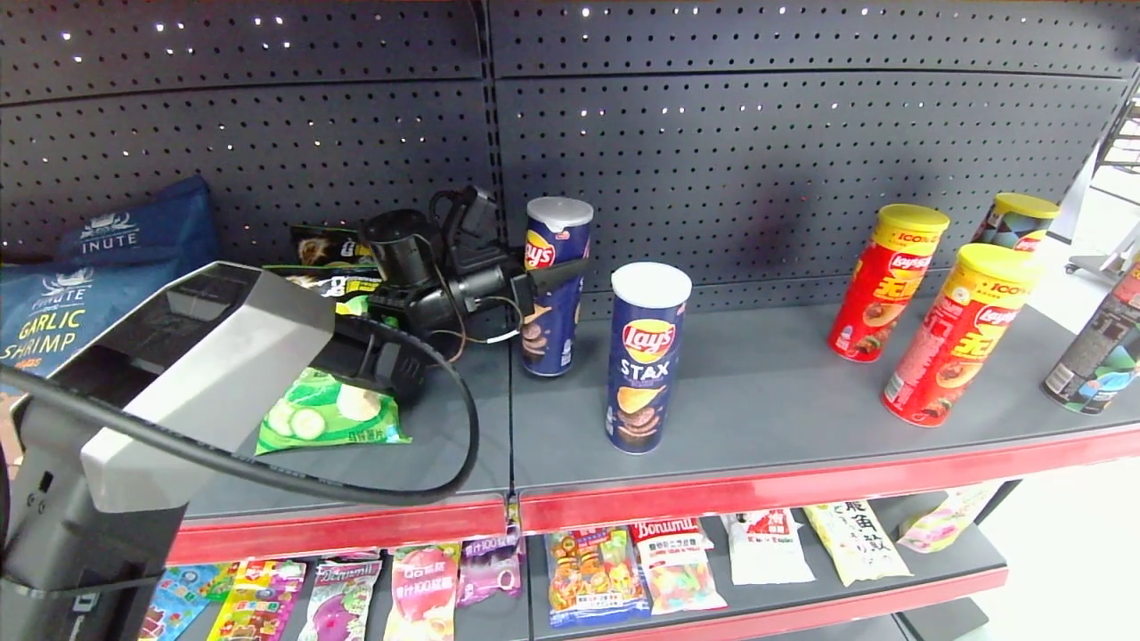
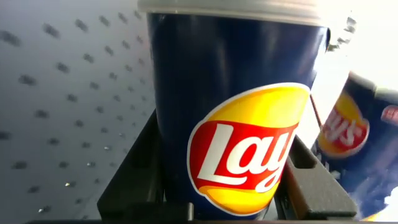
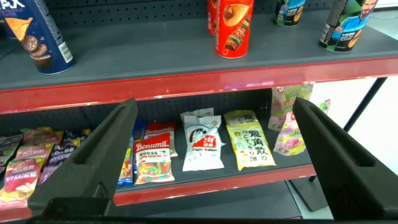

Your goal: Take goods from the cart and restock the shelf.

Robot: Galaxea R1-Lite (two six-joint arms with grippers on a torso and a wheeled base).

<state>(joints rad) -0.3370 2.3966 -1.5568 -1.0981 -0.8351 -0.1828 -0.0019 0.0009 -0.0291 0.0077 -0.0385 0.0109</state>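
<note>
The shelf [image 1: 766, 401] is a dark upper board with a red front edge, backed by a pegboard [image 1: 757, 133]. A lower board [image 3: 205, 180] sits beneath it. At the upper board's left end, blue snack bags [image 1: 80, 285] lean against the pegboard. A green bag [image 1: 325, 418] lies flat nearer the front edge.

The left gripper [image 1: 545, 278] is at the back of the upper board, just right of the seam between the two shelf sections. Its jaws are clamped on a blue chips can [image 1: 554, 294]. The can is upright close to the pegboard, and its base appears to rest on the board. In the left wrist view the can [image 2: 236, 124] sits between both fingers [image 2: 134, 180].

A second blue can [image 1: 648, 356] stands alone toward the front edge, near the held one but apart from it. Two red cans [image 1: 957, 334] stand toward the right end. Two dark cans with yellow lids [image 1: 1015, 218] stand beyond them, by the right edge.

The right gripper [image 3: 214, 104] hangs in front of the lower board. Its jaws are spread wide with nothing between them. Small snack packets [image 3: 202, 140] lie in a row along that board.
</note>
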